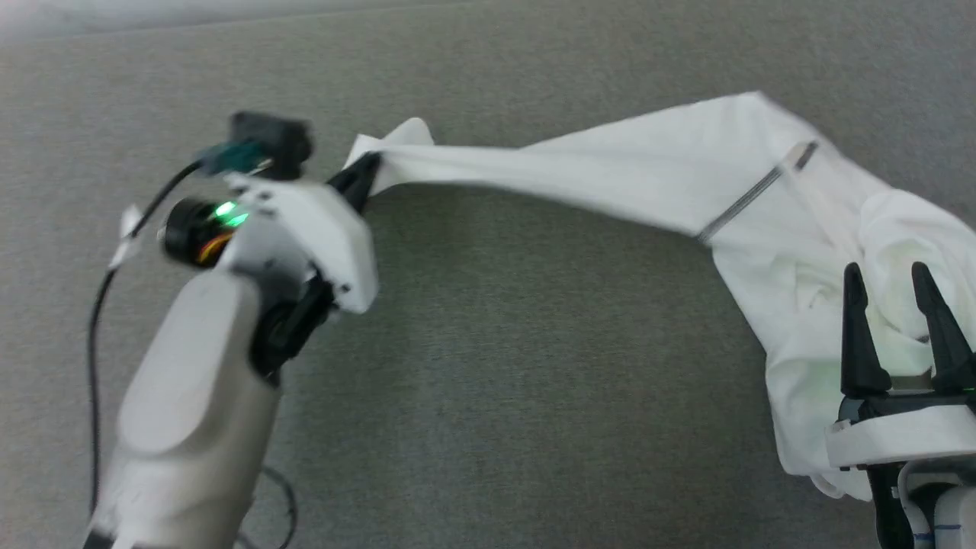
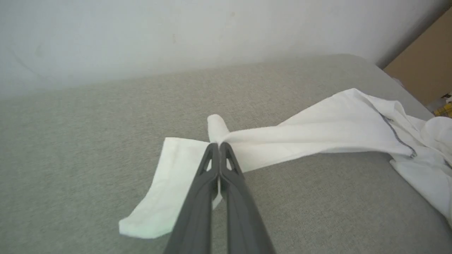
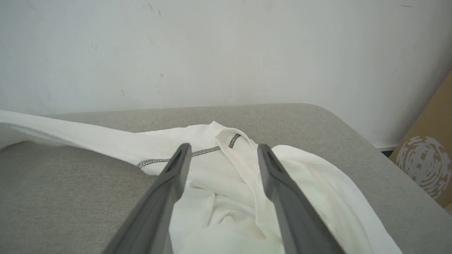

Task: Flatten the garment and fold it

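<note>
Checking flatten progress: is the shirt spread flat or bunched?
Bunched, not flat. The shirt lies crumpled by the open right end effector; one sleeve stretches out to the shut left end effector pinching it.

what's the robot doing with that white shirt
A two-armed robot is working on a white long-sleeved garment lying on a grey fabric surface. Its left gripper has its jaws shut on one sleeve near the cuff, and the sleeve is drawn out to the robot's left. The right gripper is over the bunched body of the shirt with its jaws open. The garment is not yet flat, and no fold has been made.
</note>
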### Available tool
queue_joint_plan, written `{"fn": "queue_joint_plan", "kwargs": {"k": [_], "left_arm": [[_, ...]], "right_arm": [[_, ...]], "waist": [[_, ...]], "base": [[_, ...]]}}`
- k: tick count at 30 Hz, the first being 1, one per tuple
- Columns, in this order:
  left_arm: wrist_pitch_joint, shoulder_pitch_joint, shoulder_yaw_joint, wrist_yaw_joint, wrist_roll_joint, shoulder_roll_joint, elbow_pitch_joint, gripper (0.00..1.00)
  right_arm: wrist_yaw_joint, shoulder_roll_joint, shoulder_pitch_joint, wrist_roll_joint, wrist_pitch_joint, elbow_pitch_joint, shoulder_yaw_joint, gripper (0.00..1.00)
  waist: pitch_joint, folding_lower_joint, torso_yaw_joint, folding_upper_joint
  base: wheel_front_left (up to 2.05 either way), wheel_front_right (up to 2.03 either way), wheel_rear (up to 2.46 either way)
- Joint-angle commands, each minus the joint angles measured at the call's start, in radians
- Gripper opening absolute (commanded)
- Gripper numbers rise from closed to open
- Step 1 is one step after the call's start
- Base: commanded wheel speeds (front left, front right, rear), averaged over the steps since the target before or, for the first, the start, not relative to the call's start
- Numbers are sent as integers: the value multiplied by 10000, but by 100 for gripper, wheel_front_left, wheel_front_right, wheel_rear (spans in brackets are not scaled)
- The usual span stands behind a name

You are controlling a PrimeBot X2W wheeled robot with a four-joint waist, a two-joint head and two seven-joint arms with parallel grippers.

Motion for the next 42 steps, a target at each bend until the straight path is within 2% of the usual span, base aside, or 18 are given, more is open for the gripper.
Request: {"fn": "queue_joint_plan", "kwargs": {"k": [1, 5, 6, 8, 10, 12, 14, 15, 16, 17, 18, 25, 29, 36, 42], "left_arm": [[-170, 982, 470, 310, -287, 342, -789, 0], [-421, 3695, 1915, 1300, -1038, 795, -3219, 0], [-421, 3695, 1915, 1300, -1038, 795, -3219, 0], [-616, 5244, 2721, 1897, -1330, 826, -4209, 0], [-876, 6676, 3440, 2370, -1674, 612, -4916, 0], [-1043, 7791, 3706, 2505, -1801, 461, -5260, 0], [-1206, 8337, 3656, 2460, -1922, 223, -5389, 0], [-1295, 8425, 3585, 2423, -1938, 127, -5434, 8], [-1360, 8422, 3502, 2378, -1960, 41, -5502, 43], [-1433, 8333, 3435, 2331, -1962, -12, -5578, 89], [-1479, 8190, 3366, 2284, -1897, 12, -5651, 100], [-1231, 6235, 2616, 1914, -927, 714, -6549, 100], [-545, 4997, 1371, 1492, 144, 1171, -6172, 100], [332, 3395, -817, 393, 1066, 957, -3868, 100], [837, 2649, -1762, -76, 1515, 939, -1338, 100]], "right_arm": [[-9, 24, 136, 0, 50, -31, -6, 100], [-9, 24, 228, 40, 77, -33, -70, 100], [-9, 24, 228, 40, 77, -33, -70, 100], [-9, 24, 317, 48, 92, -42, -149, 100], [-9, 24, 406, 37, 131, -44, -237, 100], [-9, 24, 487, 12, 184, -43, -345, 100], [-9, 24, 535, -32, 267, -64, -387, 100], [-9, 24, 532, -60, 313, -90, -372, 100], [-9, 24, 513, -80, 356, -121, -351, 100], [-9, 24, 485, -96, 395, -155, -329, 100], [-9, 24, 449, -118, 430, -182, -304, 100], [-9, 24, 295, -99, 543, -223, -111, 100], [-9, 24, 269, 23, 506, -146, -36, 100], [-9, 24, 98, 113, 413, 9, 23, 100], [-9, 24, -30, 166, 383, 43, 33, 100]], "waist": [[-656, -1, 758, 0], [-758, -1, 1066, 0], [-758, -1, 1066, 0], [-781, -1, 1231, 0], [-796, -1, 1398, 0], [-818, -1, 1599, 0], [-842, -1, 1787, 0], [-861, -1, 1860, 0], [-880, -1, 1918, 0], [-896, -1, 1966, 0], [-909, -1, 1999, 0], [-856, -1, 1962, 0], [-620, -1, 1676, 0], [-182, -1, 1080, 0], [25, -1, 700, 0]], "base": [[0, 0, 0], [0, 0, 0], [0, 0, 0], [0, 0, 0], [0, 0, 0], [0, 0, 0], [0, 0, 0], [0, 0, 0], [0, 0, 0], [0, 0, 0], [0, 0, 0], [0, 0, 0], [0, 0, 0], [0, 0, 0], [0, 0, 0]]}}
